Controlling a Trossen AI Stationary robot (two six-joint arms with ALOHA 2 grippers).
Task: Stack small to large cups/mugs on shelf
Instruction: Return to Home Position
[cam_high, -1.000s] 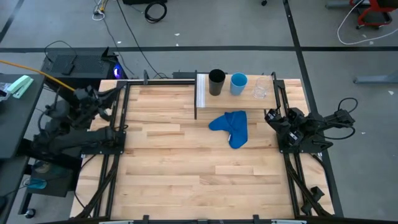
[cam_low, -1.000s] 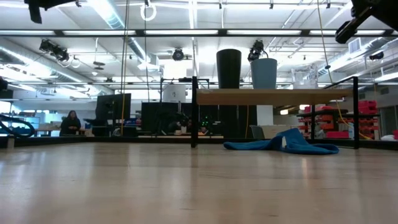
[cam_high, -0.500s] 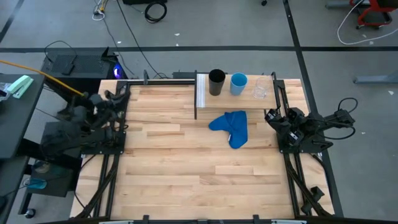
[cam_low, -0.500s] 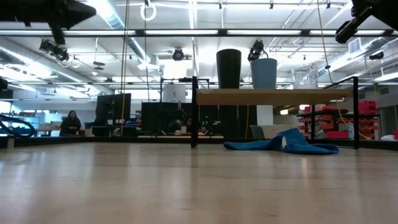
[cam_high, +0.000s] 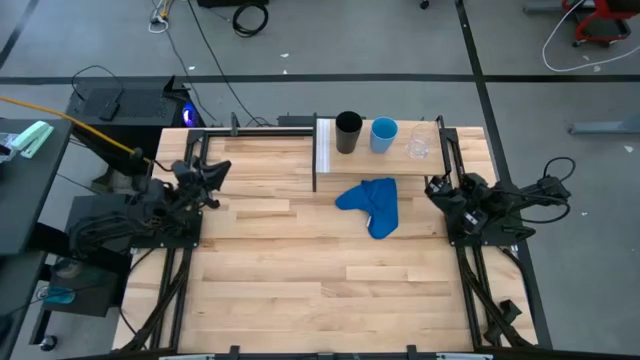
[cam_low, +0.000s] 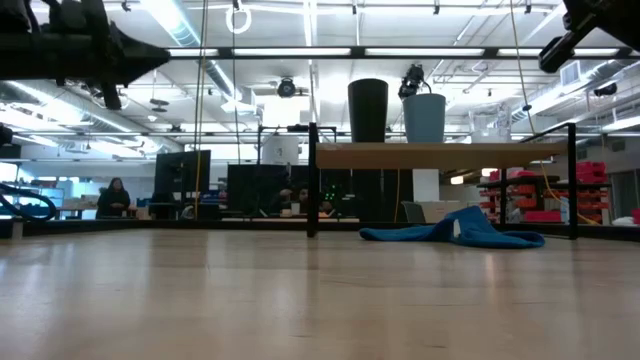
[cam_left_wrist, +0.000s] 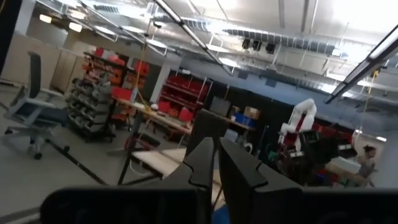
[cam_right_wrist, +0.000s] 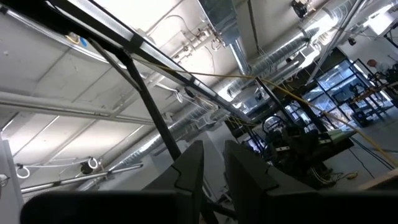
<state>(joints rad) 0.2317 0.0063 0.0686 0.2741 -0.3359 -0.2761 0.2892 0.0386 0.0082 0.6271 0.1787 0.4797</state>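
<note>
On the pale wood shelf (cam_high: 432, 130) at the table's far edge stand a tall black tumbler (cam_high: 348, 132), a bright blue cup (cam_high: 383, 134) and a small clear glass (cam_high: 418, 147), side by side on their bases. The low view shows the tumbler (cam_low: 368, 110) and the blue cup (cam_low: 424, 117) on the shelf (cam_low: 440, 155). My left gripper (cam_high: 222, 166) is shut and empty, held high over the table's left part, far from the shelf. It also shows in the left wrist view (cam_left_wrist: 216, 163). My right gripper (cam_high: 433, 186) is part open and empty at the right edge, near the shelf's right end.
A crumpled blue cloth (cam_high: 370, 206) lies on the wooden tabletop just in front of the shelf; it also shows in the low view (cam_low: 455, 230). Black frame rails run along the table's left edge (cam_high: 190, 200) and right edge (cam_high: 455, 215). A person shows far off in the room (cam_low: 116, 197).
My left arm has swung out from beyond the table's left edge toward the right, and its gripper now reaches over the table's left part. In the low view it has come in along the top from the left. The cups, the cloth and my right arm have stayed still.
</note>
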